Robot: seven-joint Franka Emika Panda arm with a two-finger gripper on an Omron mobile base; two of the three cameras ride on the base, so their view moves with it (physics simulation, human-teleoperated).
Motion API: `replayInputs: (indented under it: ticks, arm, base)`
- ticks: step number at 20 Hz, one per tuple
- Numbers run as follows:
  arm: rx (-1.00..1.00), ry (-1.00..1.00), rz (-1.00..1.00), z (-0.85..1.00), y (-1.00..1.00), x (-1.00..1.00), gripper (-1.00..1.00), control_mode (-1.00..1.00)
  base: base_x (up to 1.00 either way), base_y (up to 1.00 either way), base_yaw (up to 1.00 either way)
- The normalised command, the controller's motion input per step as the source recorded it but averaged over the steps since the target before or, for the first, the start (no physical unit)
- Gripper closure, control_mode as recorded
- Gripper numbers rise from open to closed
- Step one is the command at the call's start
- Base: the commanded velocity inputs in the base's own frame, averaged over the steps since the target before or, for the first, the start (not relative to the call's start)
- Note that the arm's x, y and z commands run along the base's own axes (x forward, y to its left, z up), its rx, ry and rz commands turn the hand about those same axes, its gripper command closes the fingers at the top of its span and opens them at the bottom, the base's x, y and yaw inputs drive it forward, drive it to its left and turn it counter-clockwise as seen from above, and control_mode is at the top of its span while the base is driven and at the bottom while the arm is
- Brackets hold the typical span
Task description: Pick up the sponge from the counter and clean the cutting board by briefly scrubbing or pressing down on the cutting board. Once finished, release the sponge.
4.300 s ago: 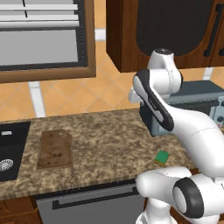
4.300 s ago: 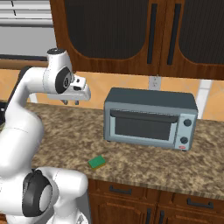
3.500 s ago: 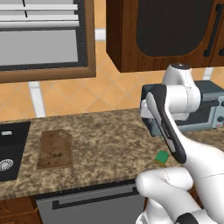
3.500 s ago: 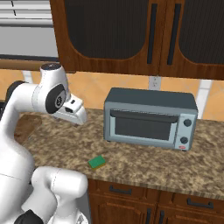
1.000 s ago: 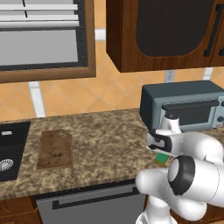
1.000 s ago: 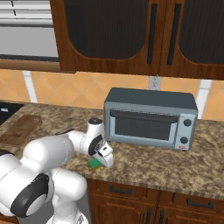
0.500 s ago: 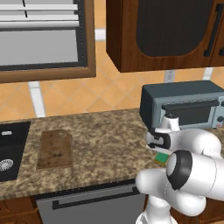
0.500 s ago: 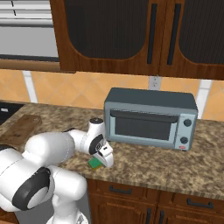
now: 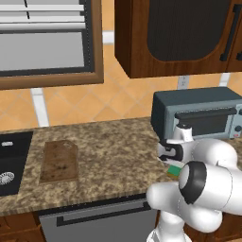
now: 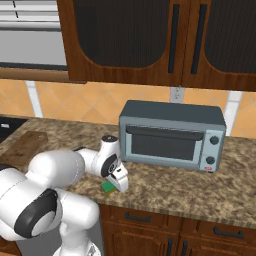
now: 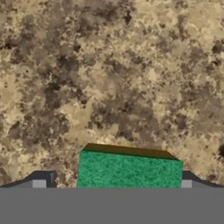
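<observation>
The sponge (image 11: 129,170), green on top with a yellow layer below, lies on the speckled granite counter (image 11: 109,65) near its front edge. My gripper (image 11: 113,183) stands open right over it, with one dark fingertip (image 11: 41,181) on each side of the sponge and no squeeze on it. From the right base view the sponge (image 10: 106,187) peeks out beside the lowered gripper (image 10: 119,182). In the left base view the sponge (image 9: 176,170) shows just under the hand. The brown wooden cutting board (image 9: 59,161) lies far to the left on the counter (image 9: 113,151), its end also showing as the cutting board (image 10: 22,147).
A grey toaster oven (image 10: 172,135) stands on the counter close behind and right of the hand. A black sink basin (image 9: 9,160) lies left of the board. Dark wooden cabinets hang overhead. The counter's front edge runs just below the sponge.
The arm has swung down from high above the counter onto the sponge. Over the last second the hand has hardly moved, and the jaws have stayed wide.
</observation>
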Motion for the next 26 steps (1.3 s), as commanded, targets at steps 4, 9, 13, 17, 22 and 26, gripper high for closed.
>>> replayInputs:
  ticks: [4,9,13,17,22,26]
  arm:
    - [0.0,0.0,0.0,-0.03,0.06,0.0,1.0,-1.0]
    - [0.0,0.0,0.0,0.0,0.01,-0.02,1.0,-1.0]
    - [0.0,0.0,0.0,0.0,0.0,-0.12,1.0,-1.0]
    - [0.0,-0.02,-0.14,0.35,0.0,-0.29,1.0,-1.0]
    - [0.06,0.0,-0.33,0.47,0.22,-0.16,1.0,-1.0]
    - [0.06,0.06,-0.39,0.42,0.33,-0.03,1.0,-1.0]
  base:
    - [0.0,0.0,0.0]
    - [0.0,0.0,0.0]
    - [0.0,0.0,0.0]
    - [0.0,0.0,0.0]
    - [0.0,0.0,0.0]
    - [0.0,0.0,0.0]
